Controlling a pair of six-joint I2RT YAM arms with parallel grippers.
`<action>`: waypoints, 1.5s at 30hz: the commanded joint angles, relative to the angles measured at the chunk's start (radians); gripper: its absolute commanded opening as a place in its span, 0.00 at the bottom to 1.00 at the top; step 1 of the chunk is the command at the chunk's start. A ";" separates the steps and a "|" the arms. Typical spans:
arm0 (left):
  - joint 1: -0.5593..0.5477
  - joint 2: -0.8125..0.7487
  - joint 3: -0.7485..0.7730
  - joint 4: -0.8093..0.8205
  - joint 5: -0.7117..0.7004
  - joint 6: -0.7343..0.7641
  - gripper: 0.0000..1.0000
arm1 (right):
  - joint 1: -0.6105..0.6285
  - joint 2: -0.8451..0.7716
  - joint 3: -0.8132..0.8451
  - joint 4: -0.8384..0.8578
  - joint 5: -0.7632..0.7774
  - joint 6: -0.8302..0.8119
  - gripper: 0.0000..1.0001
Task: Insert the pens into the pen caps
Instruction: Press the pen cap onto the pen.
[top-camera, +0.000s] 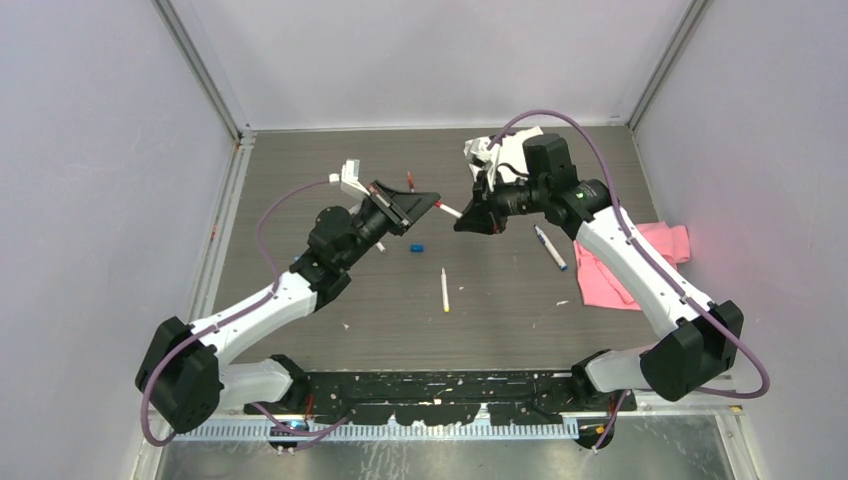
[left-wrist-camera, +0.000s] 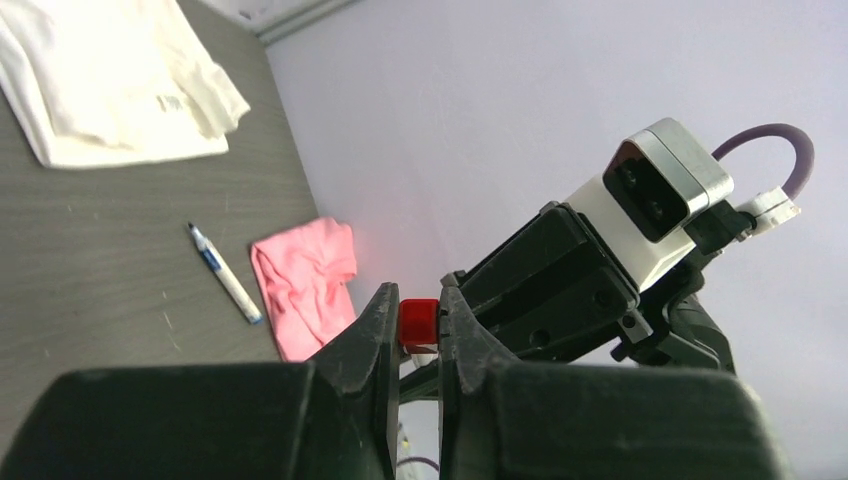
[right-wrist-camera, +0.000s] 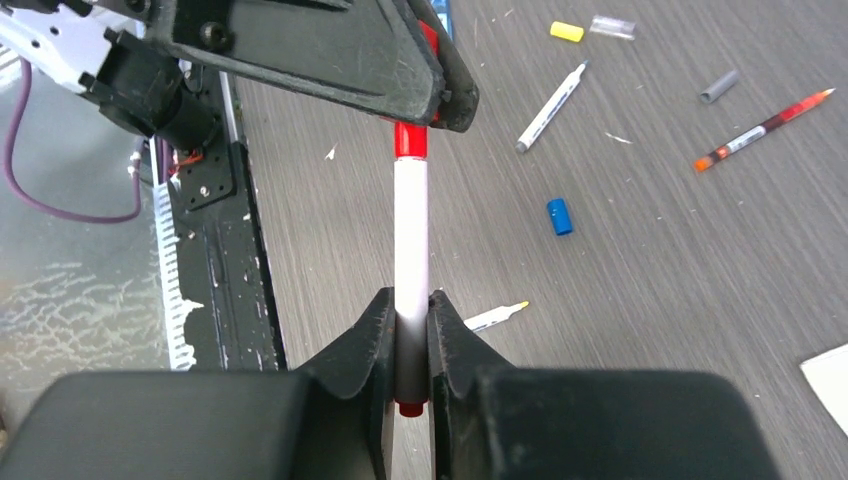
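My left gripper (left-wrist-camera: 418, 325) is shut on a small red pen cap (left-wrist-camera: 418, 318), held in the air. My right gripper (right-wrist-camera: 410, 330) is shut on the back end of a white pen (right-wrist-camera: 411, 230) with a red end plug. The pen's front end meets the red cap (right-wrist-camera: 410, 140) at the left gripper's fingertips. In the top view the two grippers face each other tip to tip above mid-table, left gripper (top-camera: 432, 202), right gripper (top-camera: 462, 222), with the pen (top-camera: 449, 211) spanning the gap. A blue cap (right-wrist-camera: 559, 216) lies on the table below.
Loose on the table are a yellow-tipped pen (top-camera: 444, 290), a blue-tipped pen (top-camera: 550, 247), a grey-tipped pen (right-wrist-camera: 550, 107), a dark red pen (right-wrist-camera: 765, 128), and yellow (right-wrist-camera: 566, 31), clear (right-wrist-camera: 612, 26) and grey (right-wrist-camera: 718, 87) caps. A pink cloth (top-camera: 640, 265) lies right, a white cloth (top-camera: 495, 150) behind.
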 joint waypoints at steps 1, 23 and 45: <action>-0.087 0.004 0.128 -0.138 0.057 0.163 0.01 | 0.010 -0.004 0.097 0.149 -0.010 0.124 0.01; -0.174 0.167 0.458 -0.689 0.259 0.248 0.01 | 0.010 0.008 0.156 0.490 0.026 0.351 0.01; -0.138 -0.083 0.253 -0.319 -0.016 0.240 0.14 | -0.024 -0.062 0.032 0.361 -0.158 0.274 0.01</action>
